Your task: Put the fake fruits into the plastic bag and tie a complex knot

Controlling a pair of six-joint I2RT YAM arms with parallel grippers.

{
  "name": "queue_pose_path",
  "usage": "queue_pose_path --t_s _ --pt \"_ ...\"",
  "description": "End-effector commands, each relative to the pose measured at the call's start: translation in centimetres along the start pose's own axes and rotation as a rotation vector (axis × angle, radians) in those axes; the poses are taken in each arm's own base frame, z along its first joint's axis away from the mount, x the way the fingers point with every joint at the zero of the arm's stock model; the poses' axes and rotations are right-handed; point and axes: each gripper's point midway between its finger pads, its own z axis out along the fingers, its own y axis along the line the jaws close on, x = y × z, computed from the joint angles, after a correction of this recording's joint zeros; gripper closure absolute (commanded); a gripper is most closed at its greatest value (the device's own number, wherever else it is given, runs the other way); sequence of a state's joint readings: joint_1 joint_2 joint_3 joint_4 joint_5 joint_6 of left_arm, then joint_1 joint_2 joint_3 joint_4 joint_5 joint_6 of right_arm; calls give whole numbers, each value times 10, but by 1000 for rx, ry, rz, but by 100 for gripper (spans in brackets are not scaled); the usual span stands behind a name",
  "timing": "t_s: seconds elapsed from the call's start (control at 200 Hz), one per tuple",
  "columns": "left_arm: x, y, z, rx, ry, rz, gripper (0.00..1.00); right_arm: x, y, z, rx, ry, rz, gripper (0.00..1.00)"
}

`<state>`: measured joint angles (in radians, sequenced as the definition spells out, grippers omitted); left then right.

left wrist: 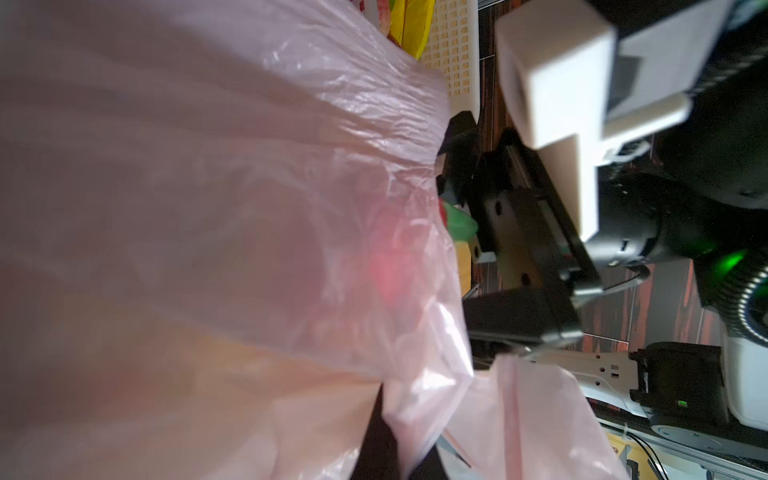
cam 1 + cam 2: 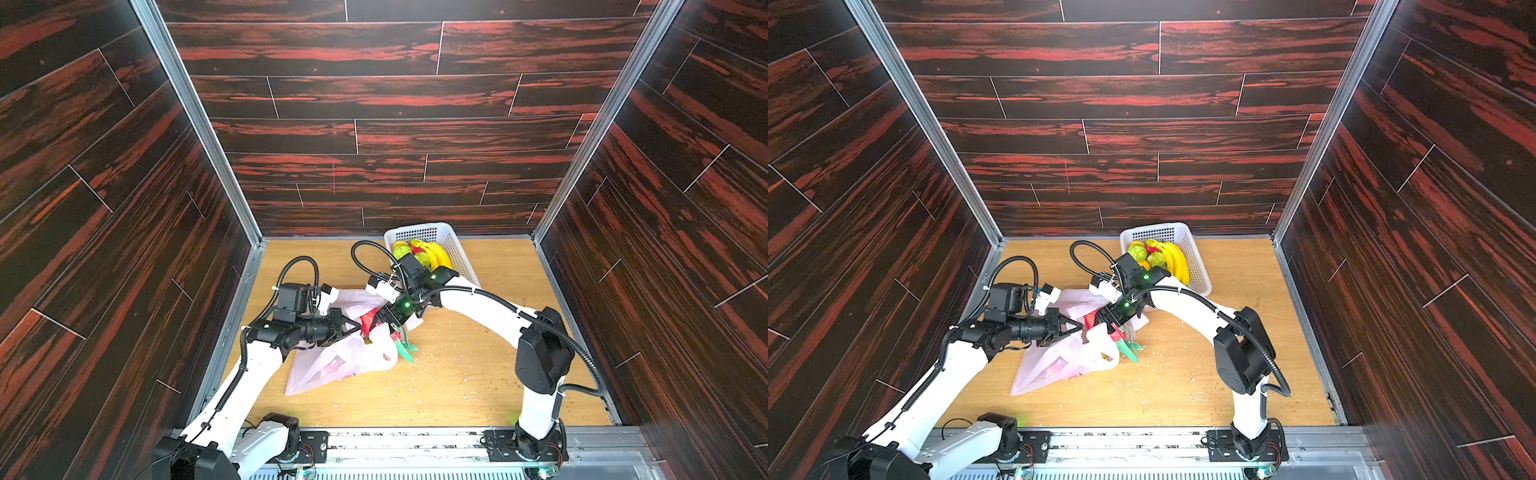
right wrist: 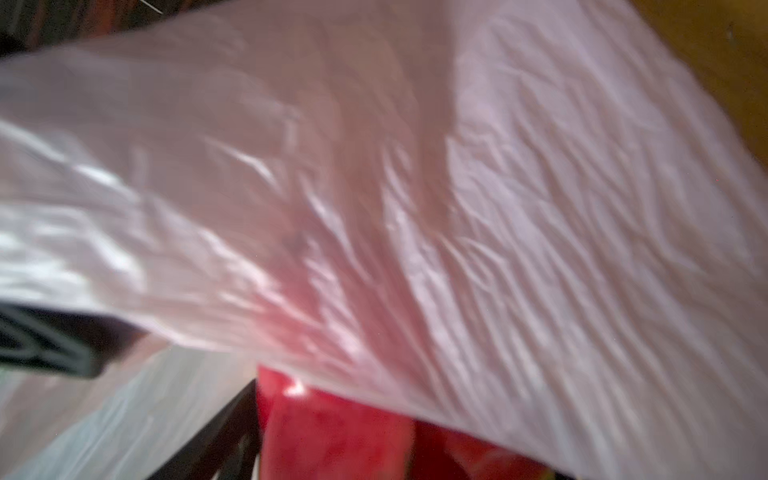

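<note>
The pale-pink plastic bag lies crumpled on the wooden table, its mouth lifted between the arms. My left gripper is shut on a fold of the bag's rim. My right gripper is at the mouth, closed on the red dragon fruit, whose green scales poke out below. Bag film drapes over the right wrist view. Other fake fruits sit in the basket. No knot is in view.
A white perforated basket stands at the back of the table, behind the right arm. It holds yellow bananas and green lumpy fruits. Dark wood-pattern walls close in three sides.
</note>
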<state>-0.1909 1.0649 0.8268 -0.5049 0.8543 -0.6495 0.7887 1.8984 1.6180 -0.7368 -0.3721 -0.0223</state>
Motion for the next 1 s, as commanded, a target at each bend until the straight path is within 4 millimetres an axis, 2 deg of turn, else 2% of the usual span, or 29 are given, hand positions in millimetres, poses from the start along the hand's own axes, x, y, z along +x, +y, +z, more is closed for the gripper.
queue_pose_path --t_s 0.0,0.235,0.426,0.591,0.782,0.842,0.997 --pt "-1 -13 -5 31 -13 37 100 -4 -5 5 -10 -5 1 55" --pt "-2 -13 -1 30 -5 35 100 -22 6 16 -49 -23 -34 55" --pt "-3 -10 2 23 -5 27 100 -10 29 24 -124 32 -71 55" --pt "-5 -12 6 29 0 28 100 5 38 7 -115 -26 -44 55" --pt "-1 -22 20 38 38 53 100 17 62 -14 -166 -107 -32 55" --pt "2 -27 24 38 50 71 100 17 60 -15 -154 -115 -16 55" --pt "6 -31 25 30 60 86 100 13 36 -9 -116 -120 86 55"
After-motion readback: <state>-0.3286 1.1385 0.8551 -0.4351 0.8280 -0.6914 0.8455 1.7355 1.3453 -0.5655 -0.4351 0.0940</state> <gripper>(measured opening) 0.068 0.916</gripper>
